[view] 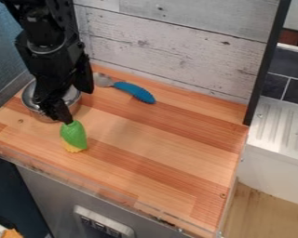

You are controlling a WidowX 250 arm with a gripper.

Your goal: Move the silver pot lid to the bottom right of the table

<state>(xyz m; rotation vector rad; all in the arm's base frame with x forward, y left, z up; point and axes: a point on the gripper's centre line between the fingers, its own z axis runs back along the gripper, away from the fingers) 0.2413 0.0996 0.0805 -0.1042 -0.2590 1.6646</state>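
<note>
My gripper [58,114] hangs down at the left of the wooden table, in front of a round silver metal piece [32,103]. Its rim curves out on both sides of the black arm, while the middle is hidden, so I cannot tell whether this is the lid alone or a lid on a pot. The gripper's lower end overlaps the front of the silver rim and comes close to the top of a green and yellow toy [74,135]; contact with either is unclear.
A spoon with a blue handle [134,92] lies near the back wall. The wooden table [176,144] has a raised clear edge along its front. A dark upright post [267,65] stands at the back right corner, with a white sink [279,125] beyond.
</note>
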